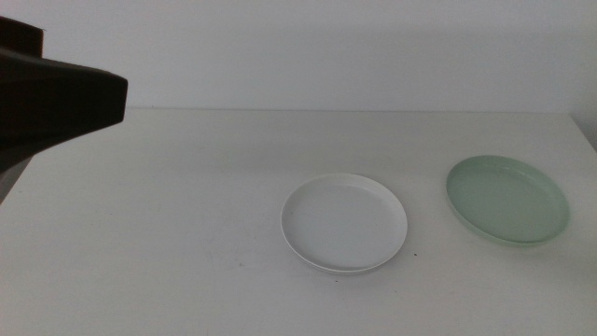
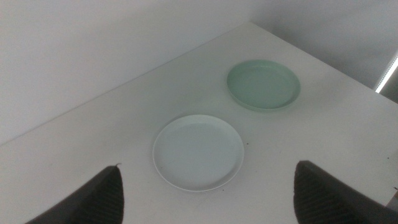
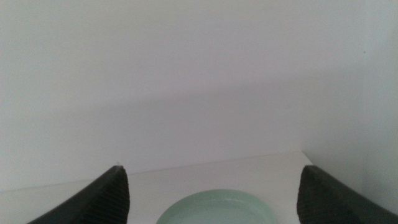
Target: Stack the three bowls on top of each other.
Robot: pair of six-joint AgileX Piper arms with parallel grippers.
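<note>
A white bowl (image 1: 344,223) sits on the white table, a little right of the middle. A pale green bowl (image 1: 506,199) sits apart from it at the right. No grey bowl shows in any view. My left gripper (image 2: 208,165) is open and empty, high above the table's left side, and looks down on the white bowl (image 2: 198,152) and the green bowl (image 2: 263,84). Only a dark part of the left arm (image 1: 56,93) shows in the middle view. My right gripper (image 3: 212,167) is open and empty, out of the middle view, high above the table and well away from the green bowl (image 3: 216,208).
The white table (image 1: 168,215) ends at a plain white wall (image 1: 326,47) at the back. Its right edge runs close to the green bowl. A small dark speck lies by the white bowl's front right.
</note>
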